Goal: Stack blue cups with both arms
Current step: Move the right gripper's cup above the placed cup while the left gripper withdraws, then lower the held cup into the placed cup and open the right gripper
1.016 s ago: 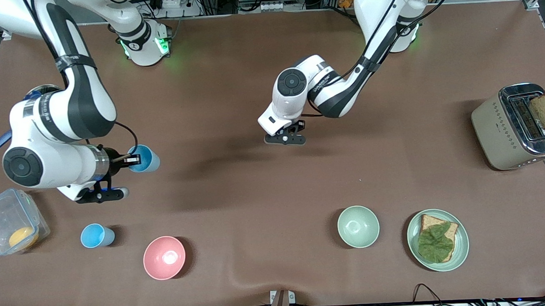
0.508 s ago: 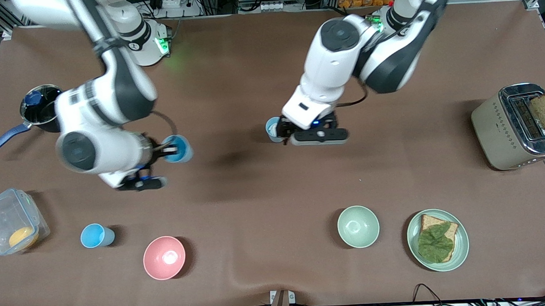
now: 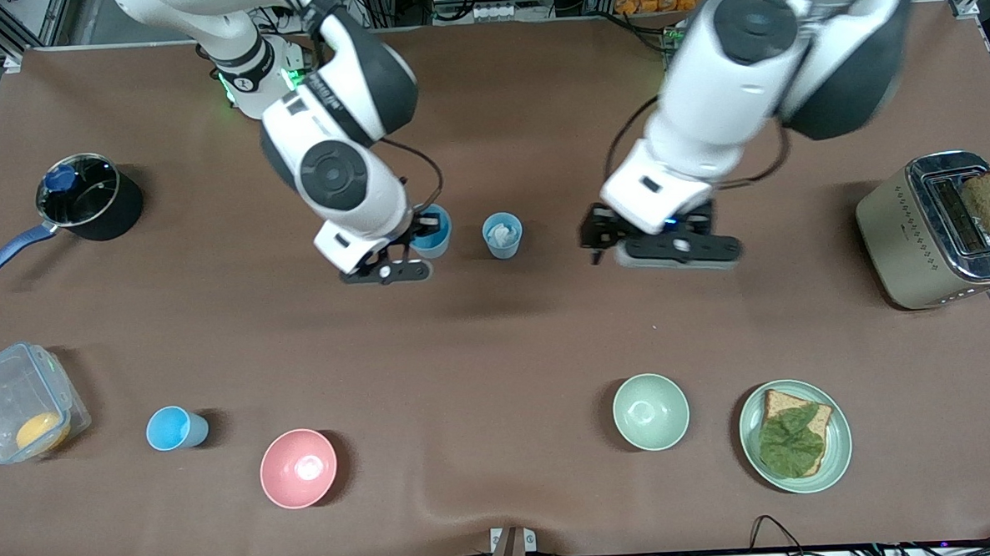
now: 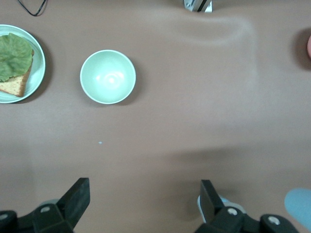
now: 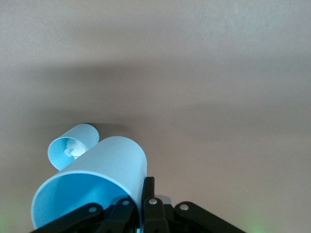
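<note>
My right gripper (image 3: 423,231) is shut on the rim of a blue cup (image 3: 433,230), held tilted well above the table. In the right wrist view the cup (image 5: 97,179) fills the near part, pinched at its wall by my gripper (image 5: 146,189). A paler grey-blue cup (image 3: 502,234) with white inside stands upright close beside it, also seen in the right wrist view (image 5: 73,145). My left gripper (image 3: 648,236) hangs open and empty over bare table, toward the left arm's end from that cup; its fingers (image 4: 77,199) stand wide apart. A third blue cup (image 3: 176,428) stands near the front camera.
A black pot (image 3: 90,199) and a clear container (image 3: 20,411) are at the right arm's end. A pink bowl (image 3: 299,468), a pale green bowl (image 3: 650,411) and a plate with bread and lettuce (image 3: 837,455) lie near the front camera. A toaster (image 3: 902,235) stands at the left arm's end.
My right gripper carried its blue cup toward the table's middle, beside the grey-blue cup. My left gripper let go of the grey-blue cup and moved off toward the left arm's end.
</note>
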`<action>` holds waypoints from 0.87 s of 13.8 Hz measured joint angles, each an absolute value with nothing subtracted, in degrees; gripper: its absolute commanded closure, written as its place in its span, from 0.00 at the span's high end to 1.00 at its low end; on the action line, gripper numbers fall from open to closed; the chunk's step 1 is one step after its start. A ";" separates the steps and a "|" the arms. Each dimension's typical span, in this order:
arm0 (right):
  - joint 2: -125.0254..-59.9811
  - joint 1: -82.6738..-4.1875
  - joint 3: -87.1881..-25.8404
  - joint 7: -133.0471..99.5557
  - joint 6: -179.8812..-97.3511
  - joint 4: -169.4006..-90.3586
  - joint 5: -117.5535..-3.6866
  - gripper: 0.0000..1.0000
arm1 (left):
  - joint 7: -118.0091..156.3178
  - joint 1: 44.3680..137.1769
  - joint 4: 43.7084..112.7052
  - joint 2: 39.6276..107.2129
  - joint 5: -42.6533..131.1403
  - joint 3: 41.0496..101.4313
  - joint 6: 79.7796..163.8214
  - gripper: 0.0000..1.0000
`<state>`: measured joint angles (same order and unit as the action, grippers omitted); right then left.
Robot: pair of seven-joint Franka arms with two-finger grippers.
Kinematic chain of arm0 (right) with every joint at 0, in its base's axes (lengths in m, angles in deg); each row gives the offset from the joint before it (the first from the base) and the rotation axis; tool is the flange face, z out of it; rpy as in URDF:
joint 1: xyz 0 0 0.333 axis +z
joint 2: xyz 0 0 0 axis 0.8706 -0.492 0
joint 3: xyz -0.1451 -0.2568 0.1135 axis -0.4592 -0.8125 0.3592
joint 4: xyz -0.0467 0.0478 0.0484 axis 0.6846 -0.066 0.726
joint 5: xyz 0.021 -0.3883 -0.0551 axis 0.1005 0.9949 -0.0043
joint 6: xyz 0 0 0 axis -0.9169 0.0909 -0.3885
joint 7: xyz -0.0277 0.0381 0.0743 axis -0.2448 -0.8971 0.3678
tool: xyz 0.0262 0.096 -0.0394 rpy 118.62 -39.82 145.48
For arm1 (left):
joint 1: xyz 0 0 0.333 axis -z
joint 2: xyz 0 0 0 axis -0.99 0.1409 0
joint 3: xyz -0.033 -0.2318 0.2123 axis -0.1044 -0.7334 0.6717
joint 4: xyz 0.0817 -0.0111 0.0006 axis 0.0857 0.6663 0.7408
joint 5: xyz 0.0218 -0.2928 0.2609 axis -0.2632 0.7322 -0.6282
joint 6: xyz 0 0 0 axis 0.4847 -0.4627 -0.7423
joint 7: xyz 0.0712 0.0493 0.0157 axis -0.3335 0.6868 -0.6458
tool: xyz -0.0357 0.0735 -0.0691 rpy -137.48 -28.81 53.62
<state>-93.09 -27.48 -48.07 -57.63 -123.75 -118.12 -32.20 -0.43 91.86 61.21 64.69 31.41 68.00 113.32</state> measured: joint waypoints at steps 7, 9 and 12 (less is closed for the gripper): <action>-93.68 -20.06 -48.06 -70.67 -133.86 -123.35 -32.72 0.00 | 3.06 89.35 58.94 64.39 33.27 67.88 105.59 1.00; -94.56 -18.78 -48.06 -72.26 -136.63 -124.28 -32.73 0.00 | 3.06 89.05 58.35 64.38 33.27 67.94 103.27 1.00; -96.37 -18.06 -48.08 -73.54 -139.83 -124.54 -32.72 0.00 | 3.06 88.63 56.92 64.35 33.27 67.98 100.05 1.00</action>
